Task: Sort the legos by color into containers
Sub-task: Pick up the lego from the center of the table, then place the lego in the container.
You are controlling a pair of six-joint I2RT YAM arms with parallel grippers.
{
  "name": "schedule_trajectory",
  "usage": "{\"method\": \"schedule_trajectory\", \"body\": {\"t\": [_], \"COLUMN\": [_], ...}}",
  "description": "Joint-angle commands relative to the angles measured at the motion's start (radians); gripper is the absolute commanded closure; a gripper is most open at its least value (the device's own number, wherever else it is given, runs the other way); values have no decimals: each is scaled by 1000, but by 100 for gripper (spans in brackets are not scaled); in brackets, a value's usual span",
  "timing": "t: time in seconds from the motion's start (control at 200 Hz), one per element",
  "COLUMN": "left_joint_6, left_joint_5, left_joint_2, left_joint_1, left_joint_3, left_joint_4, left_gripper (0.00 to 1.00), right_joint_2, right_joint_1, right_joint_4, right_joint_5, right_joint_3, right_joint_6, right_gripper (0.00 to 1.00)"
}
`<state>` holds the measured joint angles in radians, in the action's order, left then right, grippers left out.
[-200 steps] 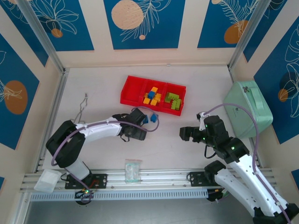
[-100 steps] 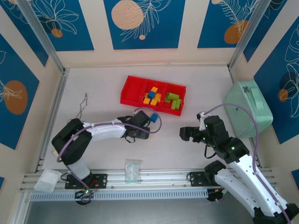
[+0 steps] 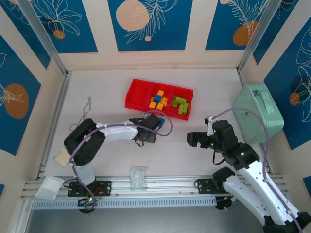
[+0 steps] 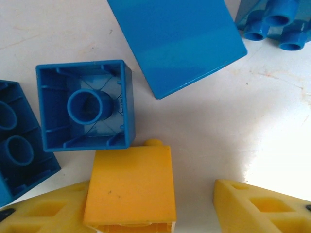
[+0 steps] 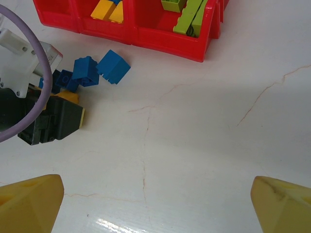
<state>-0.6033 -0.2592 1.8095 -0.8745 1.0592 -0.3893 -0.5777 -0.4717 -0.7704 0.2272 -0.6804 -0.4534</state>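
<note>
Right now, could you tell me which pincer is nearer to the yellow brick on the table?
Left. The left pincer straddles the yellow brick, a finger on either side; the right pincer hangs apart, off to its right.

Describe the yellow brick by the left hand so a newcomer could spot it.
Find the red tray mid-table; in front of its near edge, loose bricks lie under the left hand. Between that hand's fingers lies the yellow brick, smooth face up; every loose brick around it is blue.

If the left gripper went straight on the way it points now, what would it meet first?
Most likely the orange-yellow lego sitting inside the left gripper, then the table; depth is unclear.
</note>
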Motion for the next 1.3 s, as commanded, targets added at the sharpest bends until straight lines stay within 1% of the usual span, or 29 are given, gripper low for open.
{"method": "schedule_trajectory", "body": {"t": [0.0, 0.16, 0.435, 0.67, 0.855, 0.98, 1.181, 1.296], "left_joint_6": [12, 24, 28, 34, 63, 103, 126, 155], "left_joint_5": [-3, -3, -2, 15, -6, -32, -2, 7], "left_joint_2": [60, 54, 39, -37, -159, -223, -274, -270], "left_joint_1": [27, 38, 56, 58, 58, 63, 91, 117], "left_joint_3": [7, 0, -8, -41, -32, 8, 53, 94], "left_joint_4": [95, 113, 128, 152, 92, 25, -20, -25], "left_gripper": [43, 52, 62, 72, 73, 73, 72, 72], "right_joint_2": [3, -6, -10, -13, -15, -21, -22, -23], "right_joint_1": [1, 2, 5, 8, 15, 25, 36, 38], "right_joint_4": [20, 23, 23, 23, 26, 29, 31, 31], "right_joint_5": [-20, -22, -19, -19, -20, -30, -41, -43], "right_joint_3": [-7, -5, -6, -5, -4, -4, -3, -4], "right_joint_6": [-11, -11, -8, -9, -7, -5, -7, -7], "right_gripper": [1, 1, 1, 1, 1, 1, 1, 1]}}
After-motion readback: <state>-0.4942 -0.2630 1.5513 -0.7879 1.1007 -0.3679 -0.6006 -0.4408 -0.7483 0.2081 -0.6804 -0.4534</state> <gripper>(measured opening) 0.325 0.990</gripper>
